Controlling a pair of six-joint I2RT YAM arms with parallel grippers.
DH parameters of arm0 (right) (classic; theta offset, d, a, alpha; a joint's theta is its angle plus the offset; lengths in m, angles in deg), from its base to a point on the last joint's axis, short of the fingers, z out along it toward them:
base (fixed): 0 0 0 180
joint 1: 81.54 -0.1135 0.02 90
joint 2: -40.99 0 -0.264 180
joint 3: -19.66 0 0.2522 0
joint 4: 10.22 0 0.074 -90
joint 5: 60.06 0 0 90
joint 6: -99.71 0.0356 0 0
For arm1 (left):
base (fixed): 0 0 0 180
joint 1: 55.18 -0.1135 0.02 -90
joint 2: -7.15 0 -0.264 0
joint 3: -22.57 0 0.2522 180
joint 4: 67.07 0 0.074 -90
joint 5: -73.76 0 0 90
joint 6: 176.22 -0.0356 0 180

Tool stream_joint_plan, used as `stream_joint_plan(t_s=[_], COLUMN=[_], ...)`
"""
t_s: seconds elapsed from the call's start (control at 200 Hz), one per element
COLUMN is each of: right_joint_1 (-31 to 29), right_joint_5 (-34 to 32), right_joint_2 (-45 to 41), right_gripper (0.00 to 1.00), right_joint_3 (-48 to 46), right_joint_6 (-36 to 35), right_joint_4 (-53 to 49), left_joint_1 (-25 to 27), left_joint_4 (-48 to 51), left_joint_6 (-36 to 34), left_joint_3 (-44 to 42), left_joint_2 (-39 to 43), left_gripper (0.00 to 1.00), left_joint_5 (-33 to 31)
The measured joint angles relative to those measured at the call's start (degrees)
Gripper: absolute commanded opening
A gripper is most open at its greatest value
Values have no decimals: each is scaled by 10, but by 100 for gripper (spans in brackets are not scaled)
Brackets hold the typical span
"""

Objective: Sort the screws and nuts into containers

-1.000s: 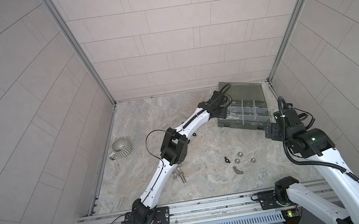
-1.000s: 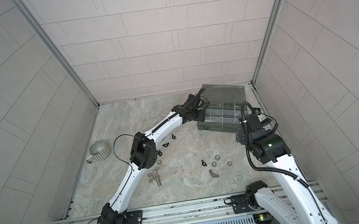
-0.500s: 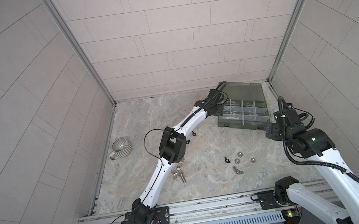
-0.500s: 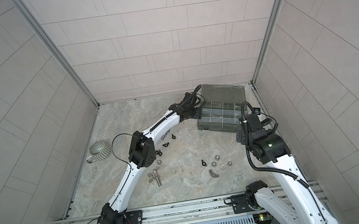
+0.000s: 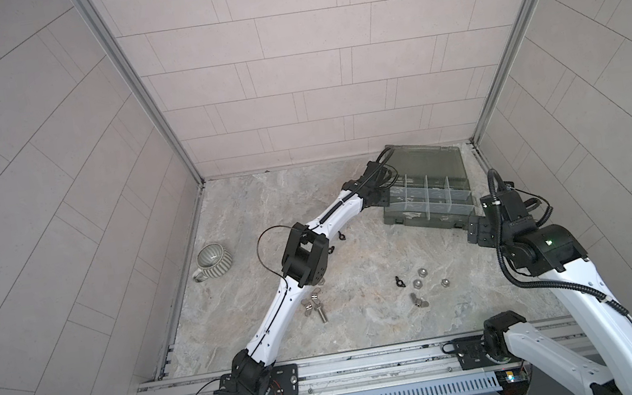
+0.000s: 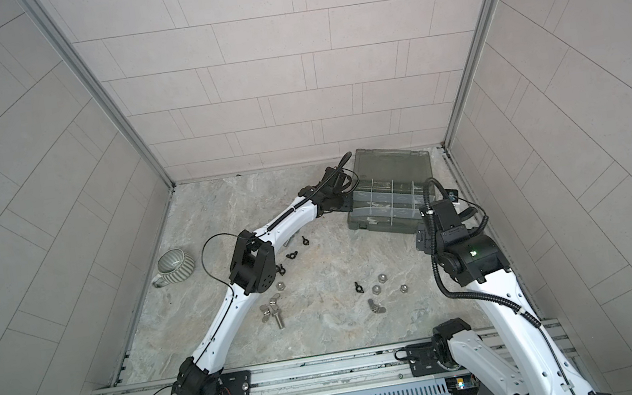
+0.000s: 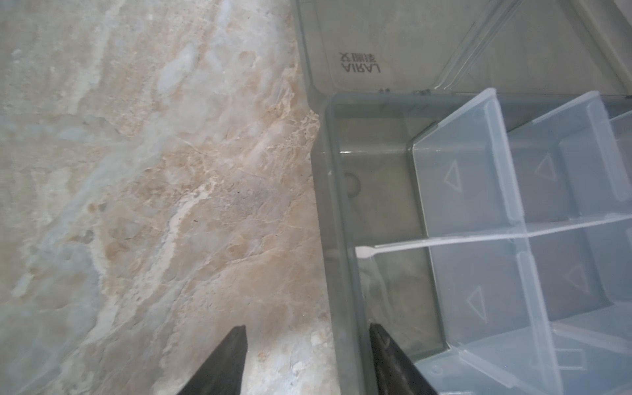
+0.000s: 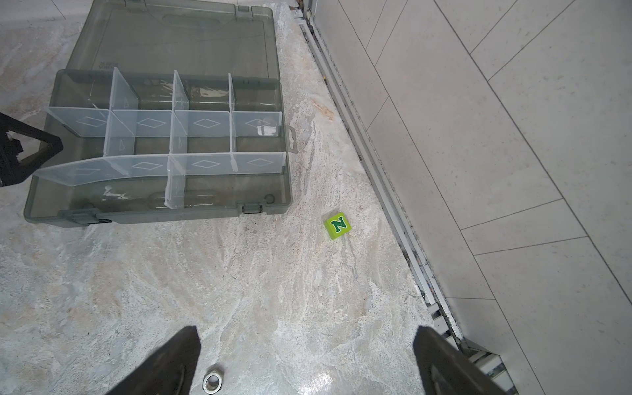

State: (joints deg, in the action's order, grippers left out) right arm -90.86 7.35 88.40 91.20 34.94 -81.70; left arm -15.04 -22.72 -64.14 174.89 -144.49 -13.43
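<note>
Marbled stone surface (image 5: 366, 326) enclosed by pale tiled walls, shown in both top views. One screw (image 5: 321, 313) lies just beside silver wing nuts (image 5: 307, 303), next to the left arm's lower link. Black wing nuts (image 6: 293, 255) lie near that arm's elbow. A second group of nuts (image 5: 417, 284), silver cap nuts with one black and one silver wing nut, lies in front of the right arm. One hex nut (image 8: 212, 379) lies on the surface below the right gripper's spread fingers.

The containers (image 8: 201, 140), separated by clear dividers (image 8: 178, 95), belong to a smoky grey organizer box (image 5: 422, 222) at the back right. Its lid (image 5: 427, 162) is folded flat toward the rear wall.

The left gripper (image 7: 307, 345) straddles the box's end wall, one finger over the surface and the other over the end compartment; its jaws are parted and grasp nothing. The right gripper (image 8: 307, 342) hovers near the box's front corner, spread wide and empty.

A green cube (image 8: 337, 225) marked N lies beside the box. A ribbed mug (image 5: 212, 259) sits near the left wall.
</note>
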Motion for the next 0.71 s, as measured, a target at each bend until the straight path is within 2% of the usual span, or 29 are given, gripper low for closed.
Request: stream_joint_plan(t_s=[0.125, 0.21, 0.275, 0.48, 0.585, 0.705], right_joint_1=[2, 3, 4, 4, 4, 4], right_joint_5=[-2, -3, -5, -6, -6, -6], right_joint_2=[0, 0, 0, 0, 1, 2], right_gripper=[99, 99, 99, 99, 99, 99], right_joint_3=[0, 0, 0, 0, 0, 0], right_joint_6=[-2, -4, -6, -11, -13, -13], right_joint_4=[0, 0, 0, 0, 0, 0], left_joint_1=[0, 0, 1, 3, 2, 1], left_joint_4=[-7, -8, -8, -6, 0, -4], left_joint_6=[5, 7, 7, 6, 5, 0], left_joint_3=[1, 1, 1, 1, -5, -53], left_joint_2=[0, 0, 0, 0, 6, 34], left_gripper=[32, 29, 21, 8, 6, 6], left_joint_5=[12, 15, 16, 14, -2, -9])
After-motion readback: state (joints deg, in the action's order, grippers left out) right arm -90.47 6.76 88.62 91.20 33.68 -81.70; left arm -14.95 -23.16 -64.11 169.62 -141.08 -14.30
